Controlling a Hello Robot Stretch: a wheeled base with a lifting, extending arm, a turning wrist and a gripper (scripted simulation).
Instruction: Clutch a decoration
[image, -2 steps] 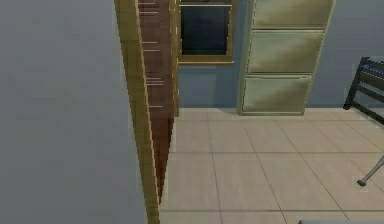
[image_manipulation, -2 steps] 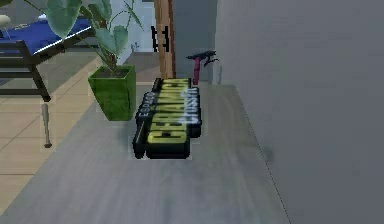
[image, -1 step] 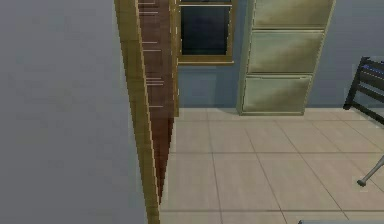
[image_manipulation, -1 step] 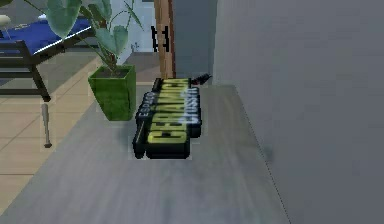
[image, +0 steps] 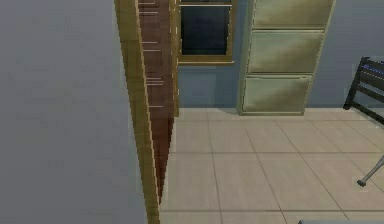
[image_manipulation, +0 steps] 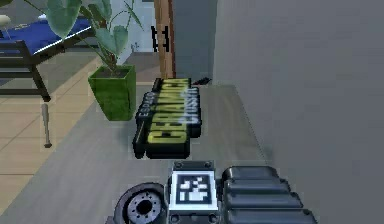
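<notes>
A dark flat box with yellow lettering (image_manipulation: 172, 115) lies toward the far end of the beige desk (image_manipulation: 90, 170), near a potted plant (image_manipulation: 112, 88) by the desk's left edge. The end effector (image_manipulation: 140, 206) sits at the near edge, left of a white marked square (image_manipulation: 195, 190) — whether it holds anything cannot be told.
</notes>
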